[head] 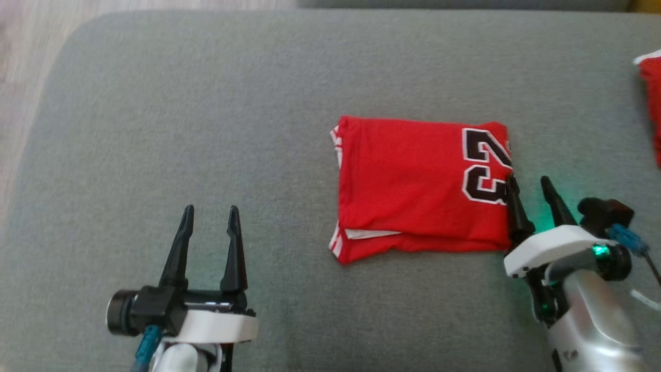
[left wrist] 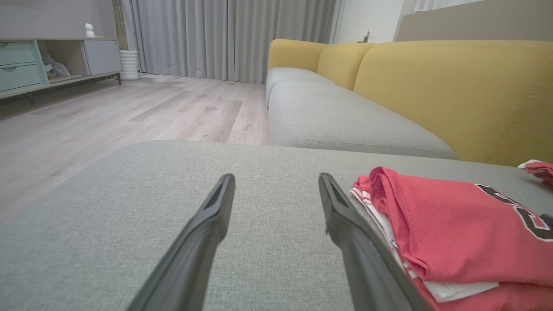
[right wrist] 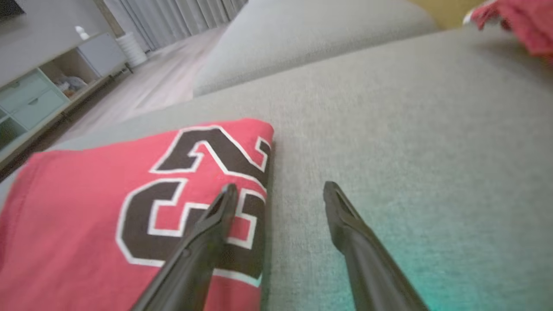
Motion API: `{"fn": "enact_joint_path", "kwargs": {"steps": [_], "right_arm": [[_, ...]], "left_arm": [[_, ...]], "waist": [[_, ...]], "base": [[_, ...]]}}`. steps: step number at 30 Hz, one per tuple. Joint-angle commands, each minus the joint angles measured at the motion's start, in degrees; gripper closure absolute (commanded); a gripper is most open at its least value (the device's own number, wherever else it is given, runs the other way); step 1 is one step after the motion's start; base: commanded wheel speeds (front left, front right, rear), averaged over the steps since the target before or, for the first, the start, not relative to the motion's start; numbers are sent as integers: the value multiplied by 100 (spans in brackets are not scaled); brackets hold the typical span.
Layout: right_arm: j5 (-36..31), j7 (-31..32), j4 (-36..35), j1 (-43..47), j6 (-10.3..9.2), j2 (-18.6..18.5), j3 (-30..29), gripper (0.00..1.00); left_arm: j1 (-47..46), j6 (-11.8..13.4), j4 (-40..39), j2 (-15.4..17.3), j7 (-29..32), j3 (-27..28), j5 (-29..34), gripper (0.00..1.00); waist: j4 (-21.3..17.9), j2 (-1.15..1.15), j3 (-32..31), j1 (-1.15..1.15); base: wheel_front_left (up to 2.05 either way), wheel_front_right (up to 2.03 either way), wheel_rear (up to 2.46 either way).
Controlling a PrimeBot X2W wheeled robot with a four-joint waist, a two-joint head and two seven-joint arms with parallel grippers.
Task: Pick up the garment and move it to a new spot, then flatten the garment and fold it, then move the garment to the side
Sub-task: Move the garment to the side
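Looking down on a grey cushion (head: 155, 129), I see my left gripper (head: 210, 207) at the lower left. Its two dark fingers are spread wide with nothing between them, and it sits well apart from the garment.

Right of centre lies the garment (head: 413, 181), a red jersey folded into a flat, roughly rectangular packet. Its long axis runs left to right across the cushion. The left end shows stacked layers with red and white striped trim, and a strip of white peeks out along the near edge. The right end is a smooth fold. A black number with a white outline lies on its side there and is partly cut off by that fold.

My right gripper (head: 528, 179) is at the lower right, fingers wide apart and gripping nothing. In the right wrist view, one finger lies over the number and the other over bare cushion. I cannot tell whether the finger touches the cloth.

At the far right edge, another red cloth (head: 651, 88) is cut off by the frame.
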Motion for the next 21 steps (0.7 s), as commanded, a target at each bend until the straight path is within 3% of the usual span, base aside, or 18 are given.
{"fn": "enact_joint_path", "kwargs": {"steps": [1,2,3,4,5,12,21], "right_arm": [[96,63,75,-158,-4,-55,241,0],[187,109,213,-233,-4,-46,323,0],[301,134,304,-289,-4,-35,432,18],[431,127,369,-333,-4,-34,513,52],[526,87,413,-373,-4,-61,585,99],[720,-212,495,-843,-4,-547,895,100],[220,-308,443,-1899,-4,-1882,868,100]], "left_arm": [[-178,46,-154,-9,-55,111,-15,0],[-198,61,-144,-9,-55,100,-29,0],[-212,76,-137,-9,-55,96,-41,0],[-218,91,-136,-9,-55,102,-49,0],[-219,101,-137,-9,-55,112,-51,0],[-268,113,-184,-9,-55,194,5,0],[-582,36,-259,-9,-55,234,162,0]], "waist": [[132,0,127,-2],[149,0,147,-2],[159,0,162,-2],[161,0,174,-2],[156,0,185,-2],[-84,0,369,-2],[-410,0,949,-2]], "base": [[0,0,0],[0,0,0],[0,0,0],[0,0,0],[0,0,0],[0,0,0],[0,0,0]]}}
